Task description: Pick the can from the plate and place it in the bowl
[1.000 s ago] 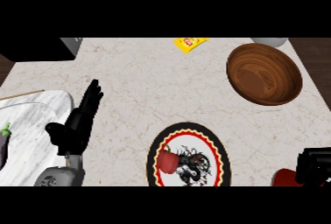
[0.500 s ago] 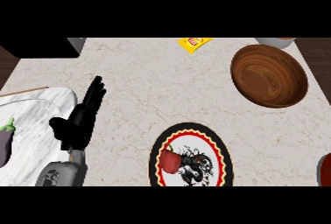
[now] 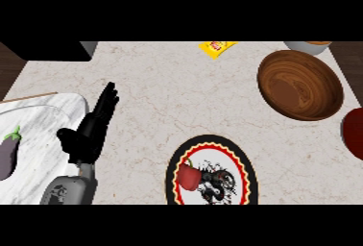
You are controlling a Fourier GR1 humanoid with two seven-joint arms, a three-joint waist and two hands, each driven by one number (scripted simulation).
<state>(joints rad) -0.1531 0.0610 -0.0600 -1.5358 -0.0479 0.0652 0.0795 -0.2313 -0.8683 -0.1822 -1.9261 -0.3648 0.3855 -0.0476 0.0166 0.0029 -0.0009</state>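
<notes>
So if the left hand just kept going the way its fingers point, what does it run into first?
Probably nothing soon: the left hand points up and slightly right over bare counter, well left of the yellow packet. Height above the counter is unclear.

Left robot hand (image 3: 90, 130) — fingers straight

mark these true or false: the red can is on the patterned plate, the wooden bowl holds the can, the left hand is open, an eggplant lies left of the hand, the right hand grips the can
1. The red can lies on the round patterned plate: false, that is a red bell pepper.
2. The brown wooden bowl holds the can: false, nothing shows inside it.
3. The black left hand is open: true, fingers straight.
4. A purple eggplant lies left of that hand: true.
5. The right hand grips the can: false, no right hand is in view.
</notes>
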